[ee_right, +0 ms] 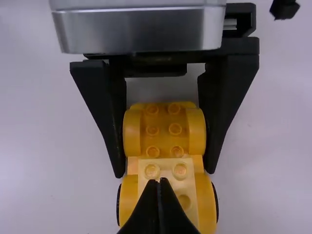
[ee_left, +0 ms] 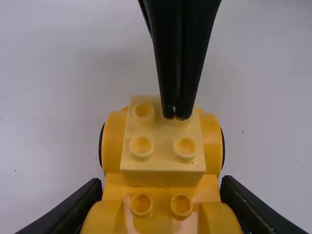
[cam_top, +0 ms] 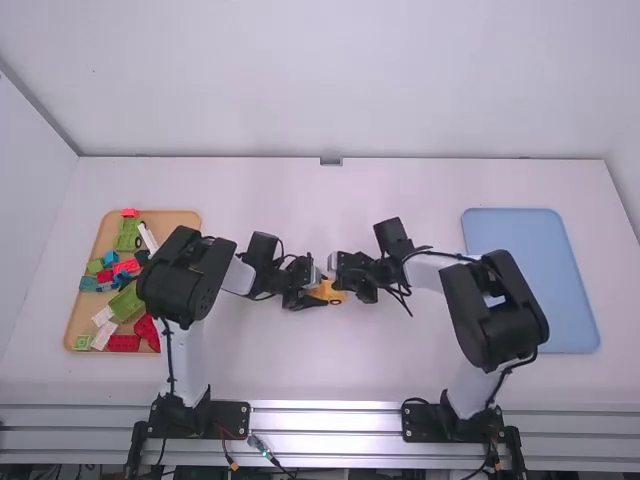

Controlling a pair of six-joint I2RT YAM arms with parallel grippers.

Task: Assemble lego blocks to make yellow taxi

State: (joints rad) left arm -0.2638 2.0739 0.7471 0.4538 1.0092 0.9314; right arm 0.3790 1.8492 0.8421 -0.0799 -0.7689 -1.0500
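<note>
In the high view, my left gripper (cam_top: 309, 291) and my right gripper (cam_top: 349, 287) meet over a yellow wheeled car base (cam_top: 325, 293) at the table's middle. The left wrist view has my left gripper (ee_left: 161, 197) shut across the car base (ee_left: 113, 142), one finger on either side. A pale yellow brick (ee_left: 163, 153) with studs sits on top, between the round yellow fenders. In the right wrist view, my right gripper (ee_right: 159, 181) is shut with nothing between its fingers, its tips over the pale yellow brick (ee_right: 190, 171); the studded yellow part (ee_right: 164, 130) lies beyond.
A wooden-coloured tray (cam_top: 186, 216) with many red, green, blue and white bricks stands at the left, partly behind the left arm. A blue tray (cam_top: 530, 270) lies at the right, beside the right arm.
</note>
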